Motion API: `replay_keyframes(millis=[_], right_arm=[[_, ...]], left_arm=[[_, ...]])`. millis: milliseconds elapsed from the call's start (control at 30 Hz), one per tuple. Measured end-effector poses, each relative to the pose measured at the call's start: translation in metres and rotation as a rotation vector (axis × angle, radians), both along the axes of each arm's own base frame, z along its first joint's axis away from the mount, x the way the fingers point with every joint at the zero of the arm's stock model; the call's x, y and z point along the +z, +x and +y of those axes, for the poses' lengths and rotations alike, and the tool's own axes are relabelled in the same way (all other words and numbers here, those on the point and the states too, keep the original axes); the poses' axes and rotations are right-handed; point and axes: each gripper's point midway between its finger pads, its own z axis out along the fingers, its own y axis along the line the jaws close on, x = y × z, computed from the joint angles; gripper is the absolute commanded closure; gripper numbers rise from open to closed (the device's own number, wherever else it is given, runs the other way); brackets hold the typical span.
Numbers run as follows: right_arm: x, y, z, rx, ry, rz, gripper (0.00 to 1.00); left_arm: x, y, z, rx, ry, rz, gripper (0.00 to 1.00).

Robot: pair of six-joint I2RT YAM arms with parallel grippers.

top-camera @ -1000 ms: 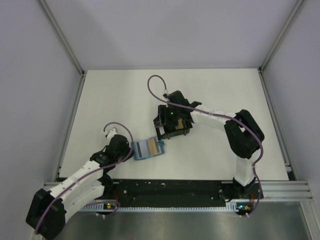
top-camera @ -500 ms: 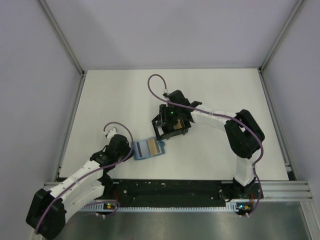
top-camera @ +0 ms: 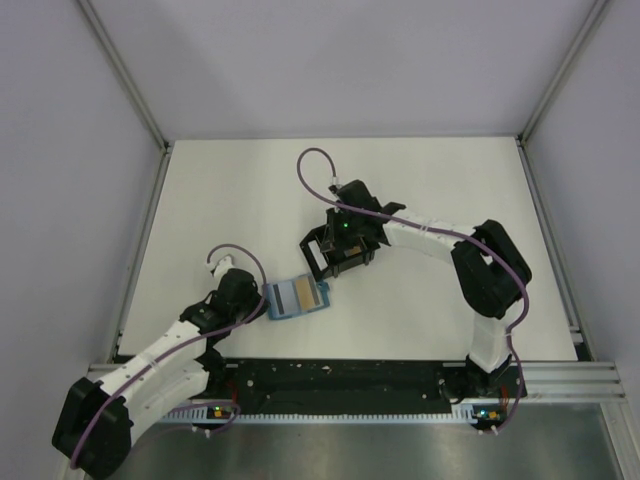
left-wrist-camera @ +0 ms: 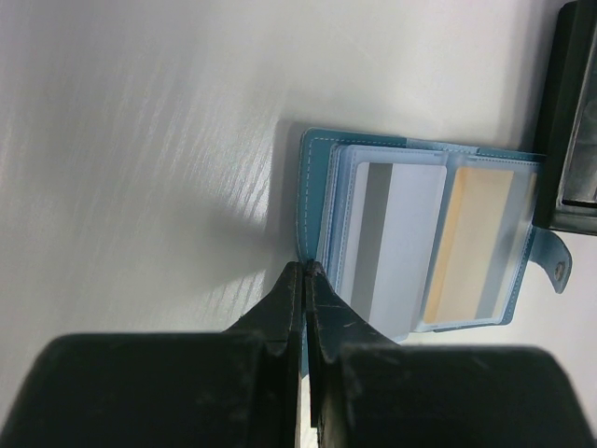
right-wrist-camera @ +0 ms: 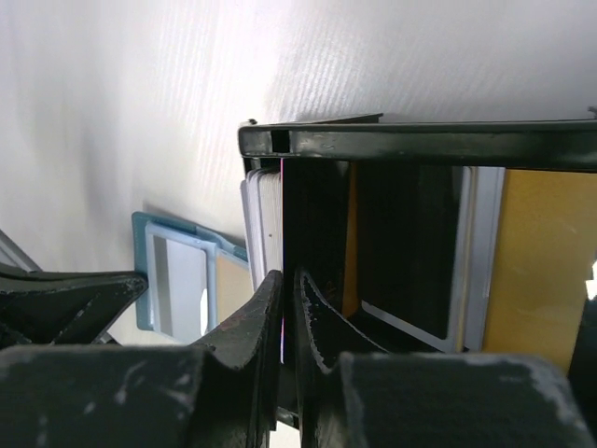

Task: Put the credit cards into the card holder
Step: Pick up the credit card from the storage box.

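Right gripper (right-wrist-camera: 283, 280): jaws pinched nearly shut on a credit card (right-wrist-camera: 282, 201) standing edge-on in black tray (right-wrist-camera: 420, 142). Card holder (top-camera: 297, 297): open flat, just beside tray on the robot's left, long axis crosswise. Left gripper (left-wrist-camera: 304, 273): nearer; jaws closed, tips at holder's edge.

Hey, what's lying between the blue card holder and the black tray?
No object: in the top view the card holder and black tray sit almost corner to corner, with at most a sliver of bare table between.
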Motion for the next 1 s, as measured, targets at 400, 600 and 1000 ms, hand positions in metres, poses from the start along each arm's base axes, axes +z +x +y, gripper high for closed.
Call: replay_keyframes(millis=[400, 600, 1000], right_arm=[[-0.012, 0.006, -0.021, -0.002, -0.127, -0.041, 0.96], [-0.016, 0.007, -0.021, 0.018, -0.146, -0.040, 0.94], [-0.021, 0.008, -0.019, 0.041, -0.157, -0.041, 1.00]], left_arm=[[0.000, 0.000, 0.000, 0.000, -0.001, 0.000, 1.00], [0.000, 0.000, 0.000, -0.001, -0.001, 0.000, 1.00], [0.001, 0.001, -0.001, -0.001, -0.004, -0.003, 1.00]])
